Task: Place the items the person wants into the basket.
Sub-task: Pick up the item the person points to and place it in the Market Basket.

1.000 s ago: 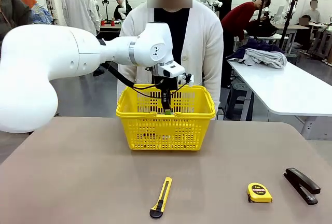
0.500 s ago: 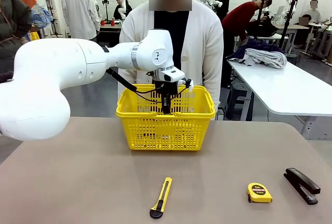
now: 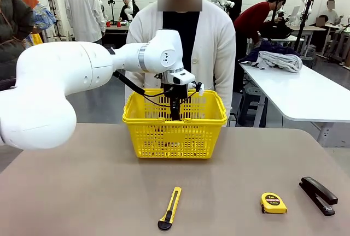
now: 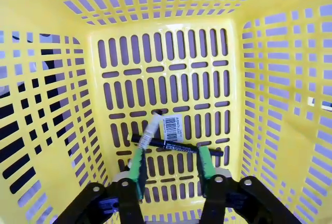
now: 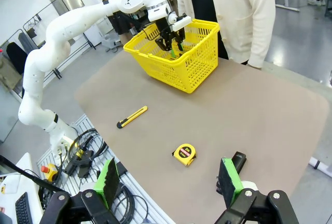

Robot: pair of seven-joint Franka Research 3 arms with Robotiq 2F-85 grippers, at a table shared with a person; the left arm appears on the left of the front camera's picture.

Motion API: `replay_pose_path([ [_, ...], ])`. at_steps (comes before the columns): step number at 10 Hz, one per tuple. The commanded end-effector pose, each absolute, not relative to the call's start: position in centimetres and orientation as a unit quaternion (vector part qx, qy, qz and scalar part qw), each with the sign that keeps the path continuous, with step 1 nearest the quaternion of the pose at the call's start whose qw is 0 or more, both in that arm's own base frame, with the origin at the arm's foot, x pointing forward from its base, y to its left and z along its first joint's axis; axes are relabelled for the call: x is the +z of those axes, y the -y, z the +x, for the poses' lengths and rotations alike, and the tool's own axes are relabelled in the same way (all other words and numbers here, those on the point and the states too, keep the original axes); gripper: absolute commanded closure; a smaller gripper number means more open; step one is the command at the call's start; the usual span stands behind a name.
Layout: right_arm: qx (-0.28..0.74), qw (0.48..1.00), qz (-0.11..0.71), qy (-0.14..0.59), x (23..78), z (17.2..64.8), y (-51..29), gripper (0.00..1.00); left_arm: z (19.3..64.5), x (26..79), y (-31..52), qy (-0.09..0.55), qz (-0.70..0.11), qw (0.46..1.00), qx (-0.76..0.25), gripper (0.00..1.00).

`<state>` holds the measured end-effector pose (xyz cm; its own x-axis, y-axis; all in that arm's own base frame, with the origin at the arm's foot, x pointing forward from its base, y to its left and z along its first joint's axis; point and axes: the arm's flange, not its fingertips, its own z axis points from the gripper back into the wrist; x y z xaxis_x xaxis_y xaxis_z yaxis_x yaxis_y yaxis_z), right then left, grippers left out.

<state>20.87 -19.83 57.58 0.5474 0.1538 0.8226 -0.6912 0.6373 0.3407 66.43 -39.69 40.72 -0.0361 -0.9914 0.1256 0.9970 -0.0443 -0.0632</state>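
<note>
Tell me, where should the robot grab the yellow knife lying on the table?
I'd grip the utility knife across the middle of its slim yellow body, from straight above. It lies flat on the table, long and narrow, so jaws close on its long sides.

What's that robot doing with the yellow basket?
The robot's left gripper is down inside the yellow basket, jaws open and holding nothing. A black pen and a white pen lie on the basket floor just beyond its fingers. A utility knife, a tape measure and a stapler lie on the table nearer the robot. The right gripper hangs open above the table. A person stands behind the basket.
</note>
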Motion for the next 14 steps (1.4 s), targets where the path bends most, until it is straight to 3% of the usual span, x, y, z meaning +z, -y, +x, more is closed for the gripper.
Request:
replay_pose_path([
  [1, 0.264, 0.803, 0.344, 0.409, 57.7, 21.1, 19.8, 0.00, 67.9, 41.8, 40.8, 0.017, -0.063, 0.691, -0.720, 0.00],
  [8, 0.264, 0.803, 0.344, 0.409, 57.7, 21.1, 19.8, 0.00, 66.7, 43.4, 40.6, 0.011, -0.060, 0.694, -0.717, 0.00],
  [14, 0.264, 0.803, 0.344, 0.409, 57.7, 21.1, 19.8, 0.00, 55.1, 54.1, 37.2, 0.041, 0.002, 0.725, -0.687, 0.00],
])
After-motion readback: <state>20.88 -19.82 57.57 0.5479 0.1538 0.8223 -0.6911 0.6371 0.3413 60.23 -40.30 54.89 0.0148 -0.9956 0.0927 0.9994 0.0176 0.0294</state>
